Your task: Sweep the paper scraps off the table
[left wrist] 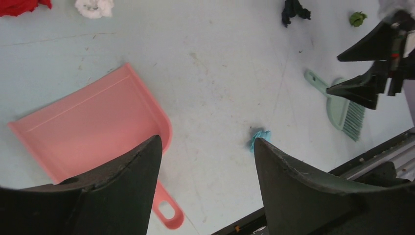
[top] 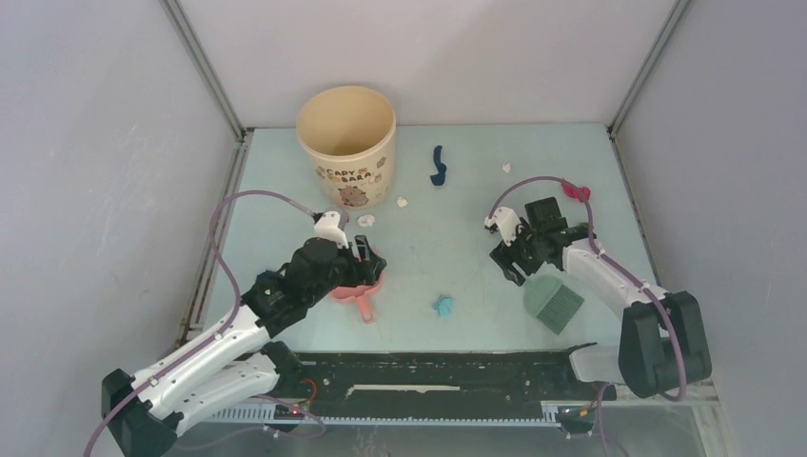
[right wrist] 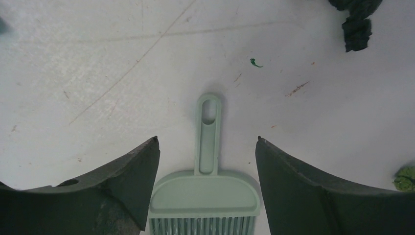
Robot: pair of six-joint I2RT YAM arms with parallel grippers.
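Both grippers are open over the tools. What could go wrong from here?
1. The brush lies flat with a thin handle; the open right gripper may pinch it and let it twist.
2. The left gripper could push the flat dustpan instead of lifting it.
3. White paper scraps beside the cup may get trapped against it.

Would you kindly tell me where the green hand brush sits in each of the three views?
Top external: hand brush at lower right.
Left wrist: near the right edge.
Right wrist: bottom centre, handle pointing up.
Shared landmark: light blue scrap.
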